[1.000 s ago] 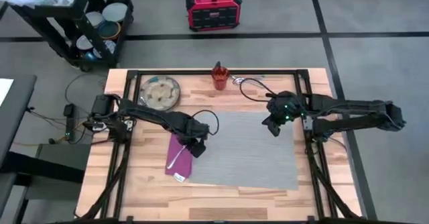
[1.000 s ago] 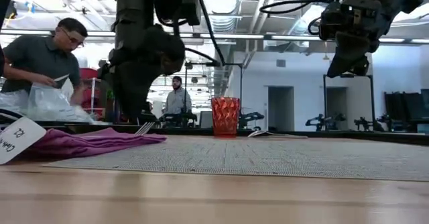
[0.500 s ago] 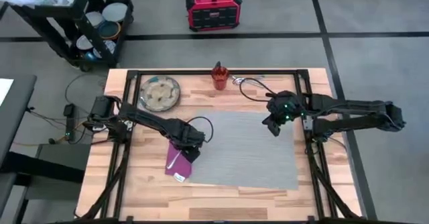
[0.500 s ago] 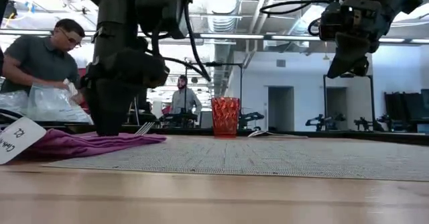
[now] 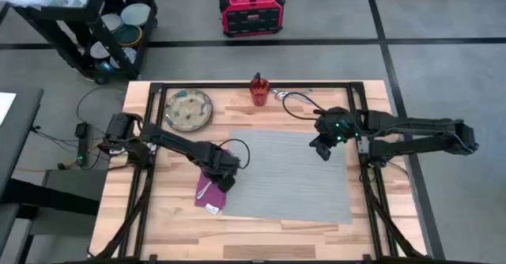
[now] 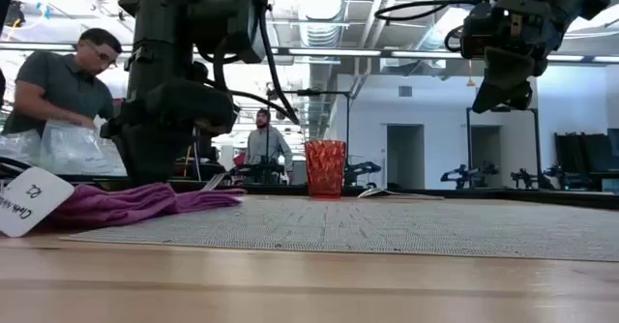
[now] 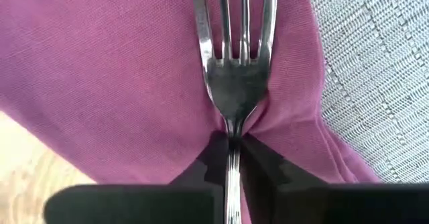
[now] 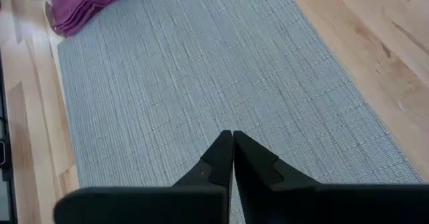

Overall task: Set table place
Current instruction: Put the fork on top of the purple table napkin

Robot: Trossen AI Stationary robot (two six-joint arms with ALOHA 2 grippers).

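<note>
- The steel fork (image 7: 234, 83) is lying on the magenta cloth napkin (image 5: 210, 191) at the left edge of the big grey rectangular woven mat (image 5: 292, 177); the left wrist view alone is showing its tines pointing away and the cloth bunching at its neck.
- The left gripper (image 7: 231, 153) is pinching the fork's handle, fingers clenched on it.
- The high view is showing the round speckled grey-green plate (image 5: 188, 109) at the far left of the light wooden table (image 5: 170, 224), and the small orange-red cup (image 5: 258, 90) at the far edge.
- The right gripper (image 8: 232, 158) is hovering above the mat's far right part, fingers pressed together, holding nothing.
- Only the low view is showing a person (image 6: 60, 81) beyond the table.
</note>
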